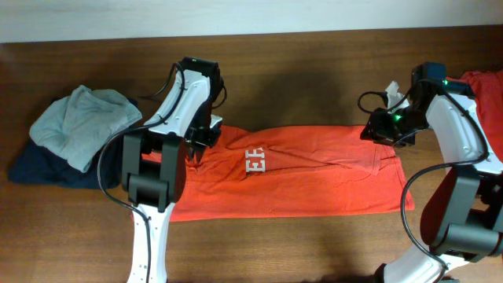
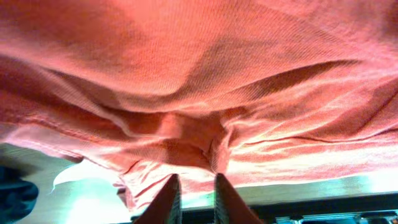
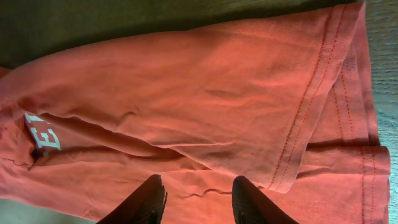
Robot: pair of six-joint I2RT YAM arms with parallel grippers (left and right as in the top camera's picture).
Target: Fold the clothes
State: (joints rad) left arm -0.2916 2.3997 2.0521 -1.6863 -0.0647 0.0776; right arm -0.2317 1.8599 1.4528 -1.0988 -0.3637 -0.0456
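1. Dark brown wood makes up the table (image 1: 299, 251), which fills the overhead view below a pale wall strip at the far edge.
2. An orange-red shirt (image 1: 314, 177) lies in the middle of the table as one long band, already narrowed. Its long axis runs left to right, and each end reaches one arm.
3. At the far left a grey garment (image 1: 78, 118) sits bunched on a navy garment (image 1: 39, 169), both apart from the shirt. A second red garment (image 1: 486, 82) shows at the far right edge, behind the right arm.
4. The left gripper (image 1: 200, 140) sits over the shirt, well in from its left end. In the left wrist view its fingers stand close together, and the cloth puckers towards them. I judge the left gripper (image 2: 198, 190) to be opening and to have let go of the shirt (image 2: 199, 74).
5. The right gripper (image 1: 383, 130) hovers over the far right corner. In the right wrist view its fingers are spread wide over flat cloth and grip nothing, so the right gripper (image 3: 199, 199) holds no part of the shirt (image 3: 186, 93).
6. The stitched hem (image 3: 311, 112) runs just right of those fingers, so that end is the shirt's bottom. White letters (image 1: 257, 159) sit left of the middle, nearer the left arm.
7. Both grippers line up along the far long edge with the shirt's body on their near side. The next move probably depends on the left fingers closing on the shirt again, so its left end can travel alone.
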